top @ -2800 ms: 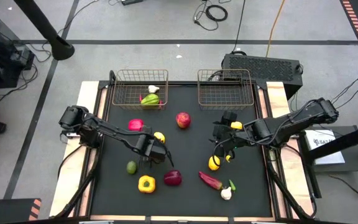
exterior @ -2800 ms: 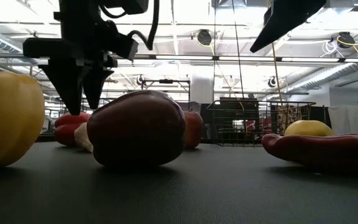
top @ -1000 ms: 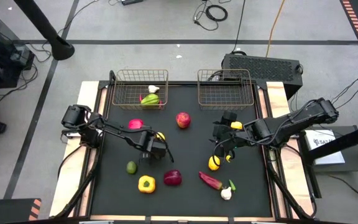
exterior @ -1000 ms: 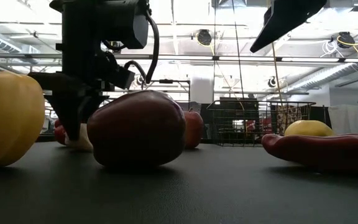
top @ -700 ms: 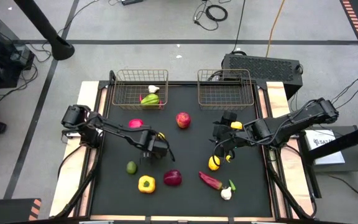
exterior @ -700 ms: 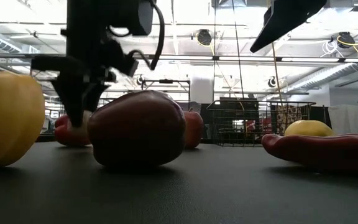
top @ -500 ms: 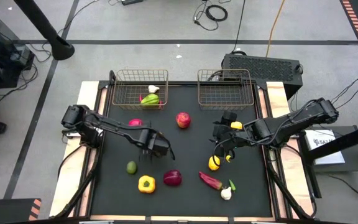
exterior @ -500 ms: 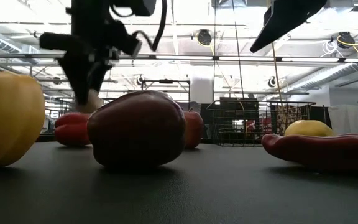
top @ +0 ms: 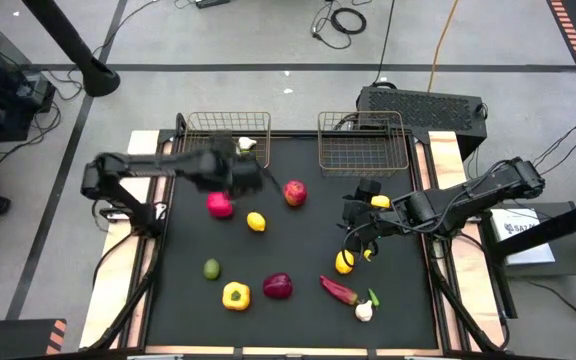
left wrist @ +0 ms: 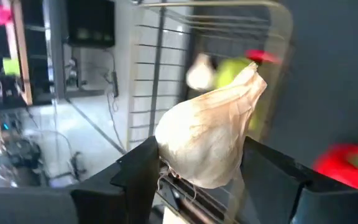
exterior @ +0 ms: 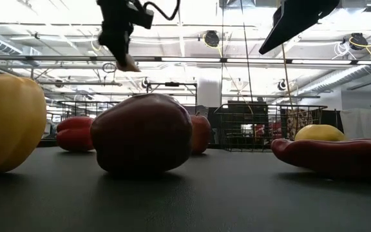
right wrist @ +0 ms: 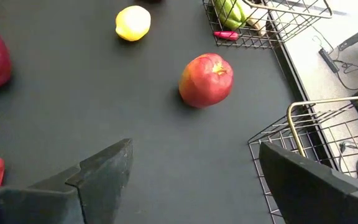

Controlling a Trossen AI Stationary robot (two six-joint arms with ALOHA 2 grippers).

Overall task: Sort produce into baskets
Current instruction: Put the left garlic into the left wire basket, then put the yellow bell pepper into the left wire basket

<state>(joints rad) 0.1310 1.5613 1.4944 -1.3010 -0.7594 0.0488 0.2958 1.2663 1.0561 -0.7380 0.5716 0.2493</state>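
Left gripper (left wrist: 197, 186) carries a garlic bulb (left wrist: 207, 134) above the near edge of the left basket (top: 224, 140).

Its fingers are closed partway on the bulb, which hides the fingertips; from above, the blurred arm covers the bulb and part of that basket, where only a green pepper (left wrist: 232, 71) and a second garlic (top: 247, 144) show. The right gripper (right wrist: 191, 171) waits wide open and empty, right of the red apple (top: 294, 192), near the right basket (top: 363, 143). Other produce lies on the mat in front of the left basket, some cut off in the low view.
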